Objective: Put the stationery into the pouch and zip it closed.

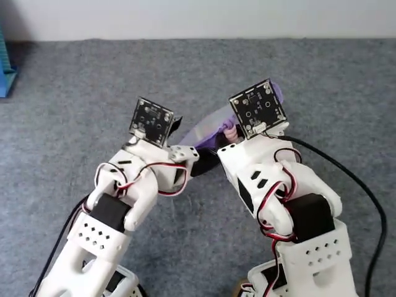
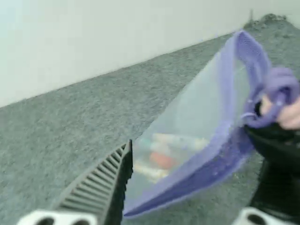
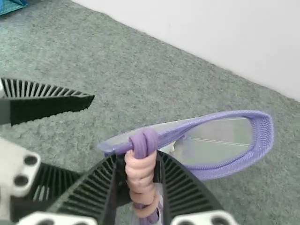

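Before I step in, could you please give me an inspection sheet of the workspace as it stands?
Surface: grey carpet-like mat.
Job's things: purple pouch with a clear side, between the two arms; stationery lies inside it; whether the zip is closed cannot be told.
Clutter: blue object at the mat's far edge.
Grippers: right gripper shut on the pouch's cord; left gripper open beside the pouch.
Cables: black cable runs along the mat beside the right arm; thin wires loop over both arms.
Surroundings: white wall behind the mat.
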Robot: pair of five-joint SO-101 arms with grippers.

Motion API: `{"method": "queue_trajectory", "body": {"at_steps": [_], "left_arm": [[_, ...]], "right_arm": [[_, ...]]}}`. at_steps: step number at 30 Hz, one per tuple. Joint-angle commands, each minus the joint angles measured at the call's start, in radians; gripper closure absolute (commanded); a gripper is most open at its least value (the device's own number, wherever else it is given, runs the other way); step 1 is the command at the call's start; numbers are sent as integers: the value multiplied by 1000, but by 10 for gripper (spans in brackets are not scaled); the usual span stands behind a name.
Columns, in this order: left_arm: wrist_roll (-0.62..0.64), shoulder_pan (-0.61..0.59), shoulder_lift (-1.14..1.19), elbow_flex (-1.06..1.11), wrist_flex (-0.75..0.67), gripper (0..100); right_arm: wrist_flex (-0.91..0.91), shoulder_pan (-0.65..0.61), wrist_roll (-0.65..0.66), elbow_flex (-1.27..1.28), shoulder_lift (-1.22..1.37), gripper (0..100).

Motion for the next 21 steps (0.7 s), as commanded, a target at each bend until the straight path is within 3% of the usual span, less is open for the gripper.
{"method": "queue_trajectory", "body": {"at_steps": [1,9,16,21], "left_arm": [[-17,40,-28,28,-100,666],[-144,63,-28,156,-384,832],[-169,173,-29,173,-413,856],[-166,181,-29,173,-413,856]], "right_arm": [[4,5,11,-72,7,991],[88,5,11,-109,1,991],[88,4,11,-109,1,991],[88,5,11,-109,-1,991]]}}
